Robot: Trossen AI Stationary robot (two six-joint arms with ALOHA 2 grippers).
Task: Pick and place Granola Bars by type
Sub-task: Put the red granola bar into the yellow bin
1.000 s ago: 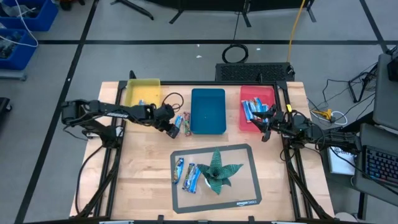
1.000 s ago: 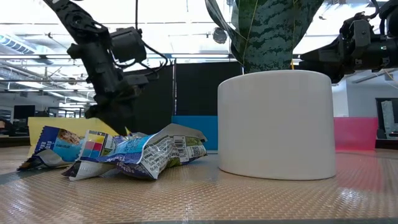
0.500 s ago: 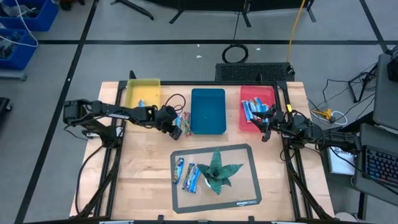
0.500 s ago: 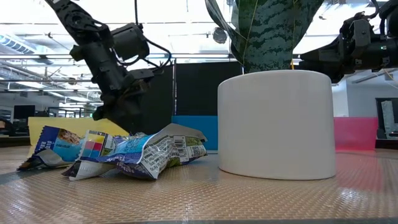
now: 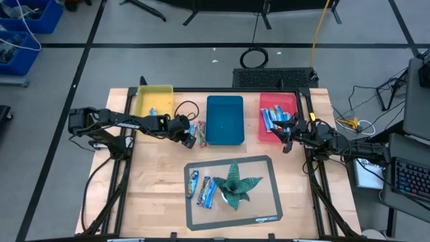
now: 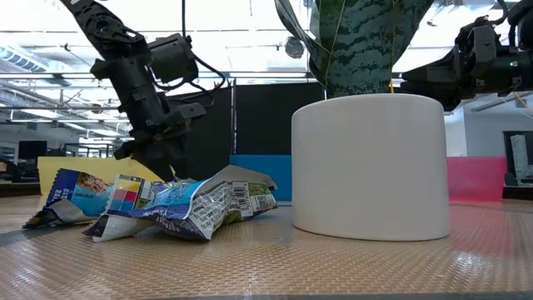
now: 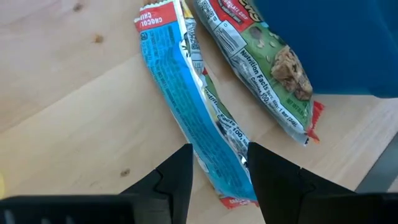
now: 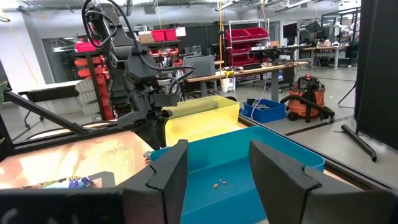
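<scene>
Left gripper (image 5: 190, 139) sits centre-left in high view, just left of the blue tray (image 5: 224, 119), fingers apart w/ nothing held. In left wrist view its fingers (image 7: 177, 180) straddle a blue-wrapped bar (image 7: 186, 112) lying on the wood table (image 7: 68, 106); a green-red bar (image 7: 264, 62) lies beside it, against the blue tray's edge. Vs 0.5 s ago the gripper has pulled back a touch toward frame left and looks lower over those bars; in low view, upper left, the arm's pose has shifted back near where it was 1 s ago. Bars themselves haven't moved.

Right gripper (image 5: 287, 136) hangs at centre-right of high view, over the near edge of the red tray (image 5: 278, 101), unchanged across frames. Fingers spread, empty, per right wrist view.

Other bars: several blue ones in the red tray (image 5: 272, 117); one in the yellow tray (image 5: 153, 98), upper left of the table; three on the grey mat (image 5: 262, 216) at lower centre (image 5: 203, 191), left of the green star-shaped plant (image 5: 233, 183). Low view shows those crumpled wrappers (image 6: 179, 204) at lower left beside the plant's white pot (image 6: 371, 162). All same as before.
</scene>
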